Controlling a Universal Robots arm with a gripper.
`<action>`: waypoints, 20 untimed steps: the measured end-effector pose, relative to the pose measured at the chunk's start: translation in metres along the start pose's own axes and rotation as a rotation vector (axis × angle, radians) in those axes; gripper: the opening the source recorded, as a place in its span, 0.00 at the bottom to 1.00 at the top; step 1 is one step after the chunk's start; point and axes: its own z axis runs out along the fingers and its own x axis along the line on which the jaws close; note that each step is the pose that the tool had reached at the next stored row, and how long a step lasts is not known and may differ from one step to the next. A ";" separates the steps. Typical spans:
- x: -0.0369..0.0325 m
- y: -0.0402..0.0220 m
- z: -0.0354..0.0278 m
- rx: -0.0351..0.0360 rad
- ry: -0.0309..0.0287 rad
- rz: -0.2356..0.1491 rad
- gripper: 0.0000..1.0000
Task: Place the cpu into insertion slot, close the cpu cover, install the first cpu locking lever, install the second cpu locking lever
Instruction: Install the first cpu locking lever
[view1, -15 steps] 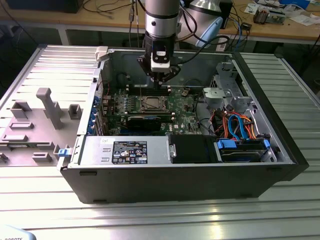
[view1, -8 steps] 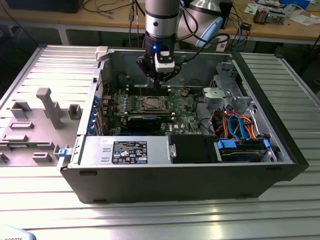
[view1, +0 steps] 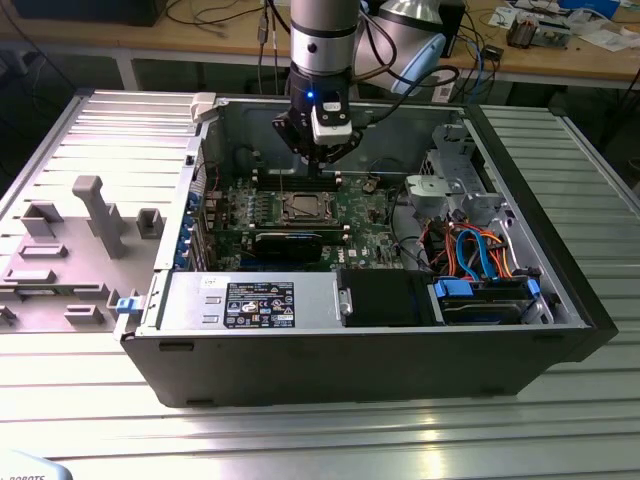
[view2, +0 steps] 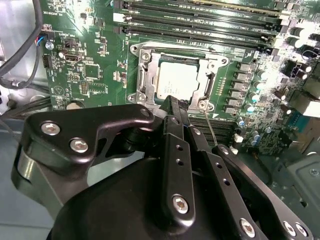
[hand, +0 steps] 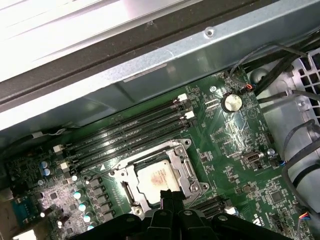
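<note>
Claw (view2: 173, 103) of black metal, fingers pressed together on nothing, hangs close over the cpu (view2: 178, 80) — a flat, dull silver square. It sits in the insertion slot (view2: 206, 85) on the bumpy green board (view2: 85, 75). The thin, shiny cpu cover (view2: 143, 75) lies around it like a frame.
</note>
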 end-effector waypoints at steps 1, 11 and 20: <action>0.0000 0.0000 0.0000 0.0000 0.0000 -0.002 0.11; 0.0000 0.0000 0.0016 -0.0027 0.0036 -0.249 0.11; 0.0000 0.0000 0.0017 -0.0044 0.0056 -0.391 0.11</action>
